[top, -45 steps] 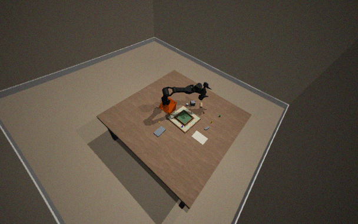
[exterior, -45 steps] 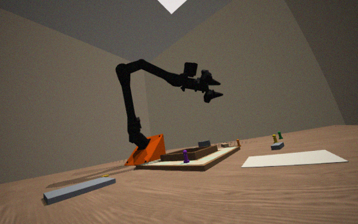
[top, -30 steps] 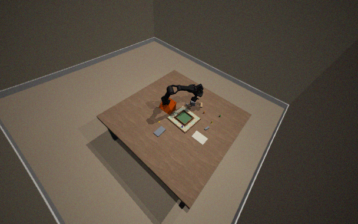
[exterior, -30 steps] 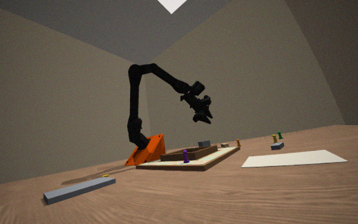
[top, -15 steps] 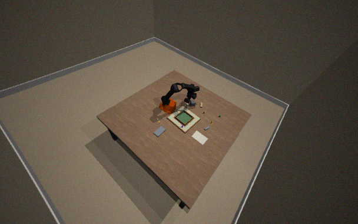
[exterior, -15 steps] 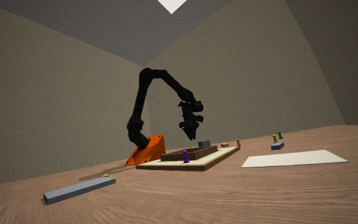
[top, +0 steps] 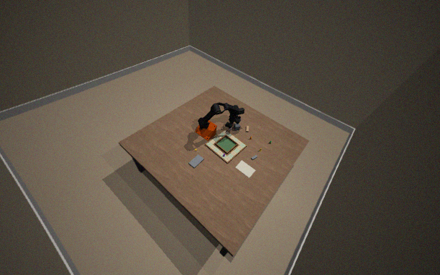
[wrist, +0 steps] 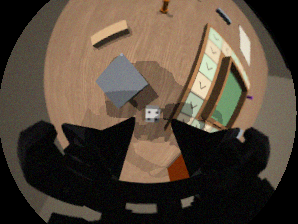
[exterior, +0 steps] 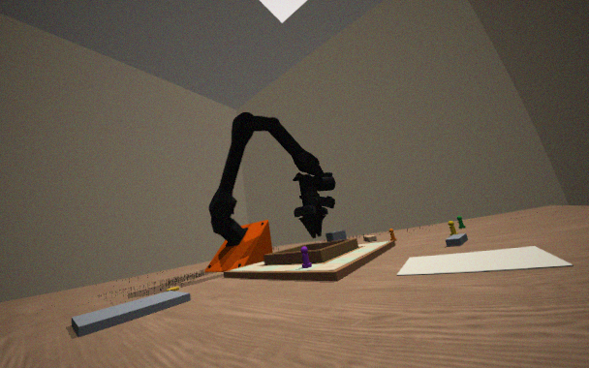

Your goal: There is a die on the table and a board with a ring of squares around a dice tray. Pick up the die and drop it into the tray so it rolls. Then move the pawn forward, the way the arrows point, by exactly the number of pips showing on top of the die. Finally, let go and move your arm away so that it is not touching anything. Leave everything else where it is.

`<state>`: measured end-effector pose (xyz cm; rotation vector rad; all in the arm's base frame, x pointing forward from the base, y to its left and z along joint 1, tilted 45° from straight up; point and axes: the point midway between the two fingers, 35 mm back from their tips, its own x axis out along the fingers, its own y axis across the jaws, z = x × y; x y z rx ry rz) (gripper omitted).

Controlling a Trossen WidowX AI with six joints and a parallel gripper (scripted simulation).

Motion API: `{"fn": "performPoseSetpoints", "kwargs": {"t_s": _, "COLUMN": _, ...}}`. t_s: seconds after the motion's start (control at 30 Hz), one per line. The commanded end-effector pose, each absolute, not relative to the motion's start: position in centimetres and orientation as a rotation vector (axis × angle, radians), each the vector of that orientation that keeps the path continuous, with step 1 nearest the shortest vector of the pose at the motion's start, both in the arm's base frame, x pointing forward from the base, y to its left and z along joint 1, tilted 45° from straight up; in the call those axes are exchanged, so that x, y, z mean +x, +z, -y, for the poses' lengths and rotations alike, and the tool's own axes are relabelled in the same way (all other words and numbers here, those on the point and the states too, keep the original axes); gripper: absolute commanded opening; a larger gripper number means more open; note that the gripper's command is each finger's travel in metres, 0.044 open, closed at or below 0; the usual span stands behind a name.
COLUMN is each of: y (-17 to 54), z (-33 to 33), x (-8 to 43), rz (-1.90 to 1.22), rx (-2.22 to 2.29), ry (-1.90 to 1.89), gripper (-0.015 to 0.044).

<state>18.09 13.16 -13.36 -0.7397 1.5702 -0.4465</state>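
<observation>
A white die [wrist: 152, 113] lies on the table between the grey block and the board, with dark pips on its upper side; their number is not clear. My gripper [exterior: 316, 235] [wrist: 153, 120] is open and points down above the die, with nothing between its fingers. The board [top: 237, 151] [exterior: 286, 268] [wrist: 201, 85] has pale green and cream squares with arrows around the green-floored dice tray [top: 227, 144] [exterior: 334, 251] [wrist: 232, 95]. The tray looks empty where visible. A purple pawn [top: 223, 155] [exterior: 305, 258] [wrist: 249, 97] stands upright on the board's ring.
A grey block [top: 237, 127] [exterior: 336, 235] [wrist: 120, 80] stands close beside the die. A tan block [top: 247, 129] [wrist: 111, 34] and orange pawn [top: 250, 137] [exterior: 392, 234] lie beyond. Yellow [exterior: 451, 228] and green [exterior: 461, 223] pawns, a white sheet [top: 245, 168] and a grey slab [top: 196, 161] are farther off.
</observation>
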Motion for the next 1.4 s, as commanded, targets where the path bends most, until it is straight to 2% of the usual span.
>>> {"fn": "performPoseSetpoints", "kwargs": {"t_s": 0.0, "y": -13.8, "z": -12.7, "x": 18.1, "rz": -1.565, "rx": -0.748, "ry": -0.444, "gripper": 0.0275}}
{"fn": "performPoseSetpoints", "kwargs": {"t_s": 0.67, "y": -15.9, "z": -10.6, "x": 18.0, "rz": -1.564, "rx": -0.749, "ry": -0.446, "gripper": 0.0275}}
{"fn": "performPoseSetpoints", "kwargs": {"t_s": 0.9, "y": -15.9, "z": -10.6, "x": 18.0, "rz": -1.564, "rx": -0.749, "ry": -0.446, "gripper": 0.0091}}
{"fn": "performPoseSetpoints", "kwargs": {"t_s": 1.1, "y": -15.9, "z": -10.6, "x": 18.0, "rz": -1.564, "rx": -0.749, "ry": -0.446, "gripper": 0.0051}}
{"fn": "performPoseSetpoints", "kwargs": {"t_s": 1.17, "y": -15.8, "z": -10.7, "x": 18.0, "rz": -1.564, "rx": -0.749, "ry": -0.446, "gripper": 0.0000}}
{"fn": "performPoseSetpoints", "kwargs": {"t_s": 1.37, "y": -12.9, "z": -13.9, "x": 18.4, "rz": -1.565, "rx": -0.746, "ry": -0.442, "gripper": 0.0000}}
